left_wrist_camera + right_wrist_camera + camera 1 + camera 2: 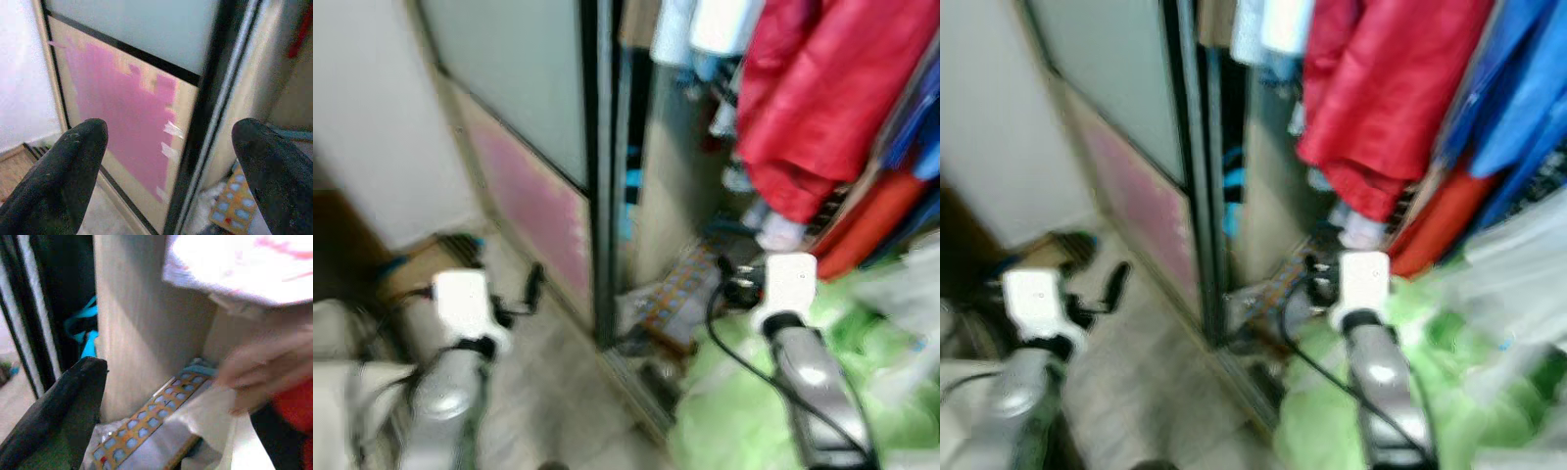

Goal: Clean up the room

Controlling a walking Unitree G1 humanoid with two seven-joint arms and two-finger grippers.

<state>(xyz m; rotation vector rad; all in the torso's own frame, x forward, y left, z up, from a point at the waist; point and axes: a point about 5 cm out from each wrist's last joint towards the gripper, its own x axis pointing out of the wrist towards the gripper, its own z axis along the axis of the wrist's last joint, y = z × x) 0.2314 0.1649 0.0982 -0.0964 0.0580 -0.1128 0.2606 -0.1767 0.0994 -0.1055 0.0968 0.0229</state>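
Robot at an open wardrobe, head views blurred. Clean-up appears to be at an early stage: the green cloth [744, 411] lies heaped on the floor at the robot's right, and a patterned orange-and-blue sheet [146, 423] lies loose on the wardrobe floor beside the pale upright partition [146, 318]. Red garment [822, 98] and blue garments [1518, 88] hang on the rail above. Nothing in the frames shows an item already put away.

Left arm is raised before the sliding door [127, 112], whose lower panel is pink; the left claw [171, 147] is released, fingers spread wide and empty. Right arm reaches forward over the green cloth toward the wardrobe's lower interior; for the right claw [744, 284] only one black finger [58, 411] is clear, so its state cannot be told. White fabric, possibly a bag, lies close before it.
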